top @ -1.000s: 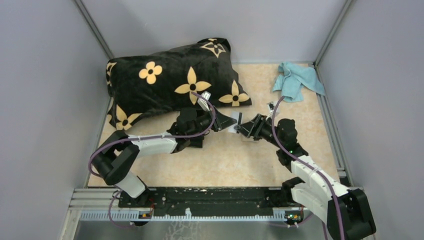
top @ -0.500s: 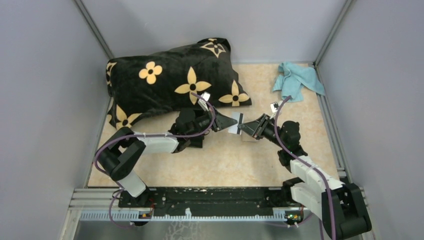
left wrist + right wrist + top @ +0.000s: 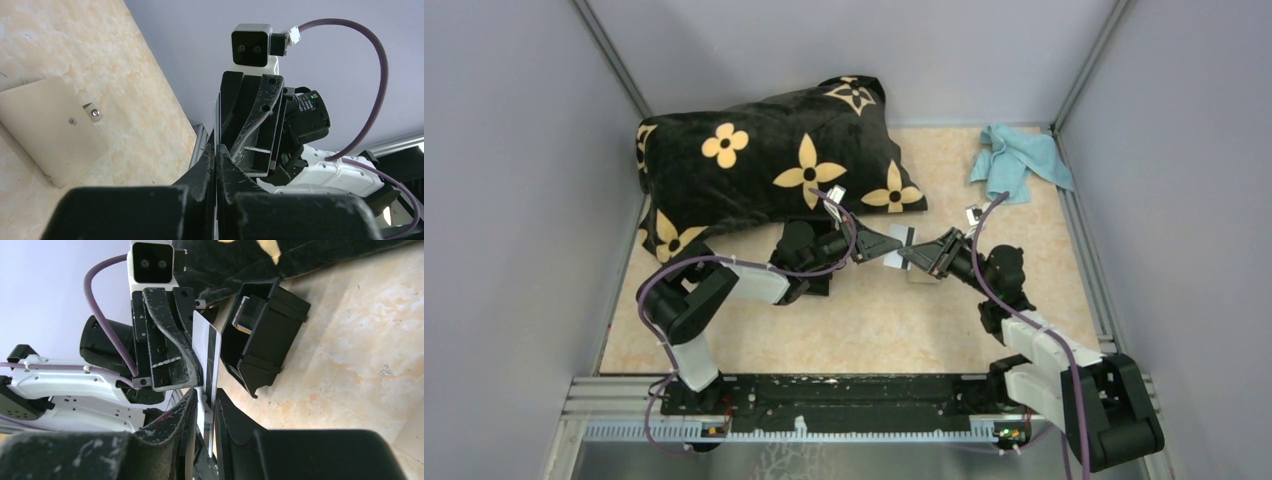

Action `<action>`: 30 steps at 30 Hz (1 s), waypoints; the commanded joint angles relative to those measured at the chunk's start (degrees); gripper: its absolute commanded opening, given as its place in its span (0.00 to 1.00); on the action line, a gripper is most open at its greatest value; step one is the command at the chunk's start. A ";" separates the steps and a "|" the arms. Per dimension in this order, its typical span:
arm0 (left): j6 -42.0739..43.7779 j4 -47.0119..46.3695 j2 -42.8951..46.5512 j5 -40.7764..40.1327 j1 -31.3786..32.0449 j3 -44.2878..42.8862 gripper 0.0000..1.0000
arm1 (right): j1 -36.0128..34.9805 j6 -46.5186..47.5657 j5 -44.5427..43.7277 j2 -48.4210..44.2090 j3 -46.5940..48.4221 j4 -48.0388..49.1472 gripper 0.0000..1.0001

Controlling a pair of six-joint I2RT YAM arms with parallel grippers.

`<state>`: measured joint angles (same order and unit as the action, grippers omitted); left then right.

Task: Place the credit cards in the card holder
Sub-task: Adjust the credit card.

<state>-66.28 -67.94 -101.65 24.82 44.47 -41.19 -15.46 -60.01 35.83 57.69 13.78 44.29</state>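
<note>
My left gripper (image 3: 876, 244) (image 3: 216, 146) is shut on a thin grey card (image 3: 895, 247) with a dark stripe and holds it level above the table. My right gripper (image 3: 922, 255) (image 3: 205, 392) faces it from the right. Its jaws stand narrowly apart round the other end of that card (image 3: 206, 347), which lies against one finger. A pale beige plate (image 3: 50, 127) lies flat on the table below the right gripper (image 3: 921, 276). The black card holder (image 3: 260, 340) stands open on the table behind the left gripper. In the top view it is mostly hidden under the left arm.
A big black pillow with yellow flowers (image 3: 764, 165) fills the back left. A light blue cloth (image 3: 1019, 160) lies at the back right corner. Grey walls close in the sides and the back. A black rail (image 3: 844, 395) runs along the near edge.
The left gripper and the grey card have shifted slightly to the right. The left arm's elbow has swung right and in. The beige plate has not moved.
</note>
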 commanded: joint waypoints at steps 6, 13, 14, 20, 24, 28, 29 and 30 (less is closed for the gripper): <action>-2.93 -6.24 -1.71 3.51 0.62 0.23 0.00 | -0.55 -1.55 3.83 -0.12 0.87 8.43 0.07; -3.23 -5.28 -1.59 1.99 -0.44 1.42 0.45 | -0.58 3.10 3.59 -3.68 2.96 -0.27 0.00; -2.82 -4.46 -1.36 1.43 -0.74 1.52 0.50 | -0.59 4.92 2.91 -4.82 4.30 -5.41 0.00; 4.64 10.19 2.28 -3.49 -1.58 -0.55 0.58 | -0.27 20.55 -8.52 -10.96 15.03 -37.32 0.00; 12.41 22.21 3.98 -7.15 -1.12 -4.10 0.58 | -0.27 28.16 -17.49 -10.66 22.34 -52.43 0.00; 20.02 32.13 3.70 -10.70 0.11 -7.89 0.55 | -0.25 33.71 -26.33 -7.12 28.69 -64.51 0.00; 21.88 34.73 3.31 -11.66 0.56 -9.04 0.54 | -0.27 34.88 -28.29 -6.20 29.76 -66.31 0.00; 23.67 36.83 2.91 -12.57 0.97 -10.09 0.52 | -0.27 35.47 -30.01 -5.24 30.73 -67.88 0.00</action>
<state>-53.39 -44.25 -98.94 17.23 43.86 -46.98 -15.62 -32.34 16.84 49.74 39.13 -10.04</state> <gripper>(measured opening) 0.547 0.008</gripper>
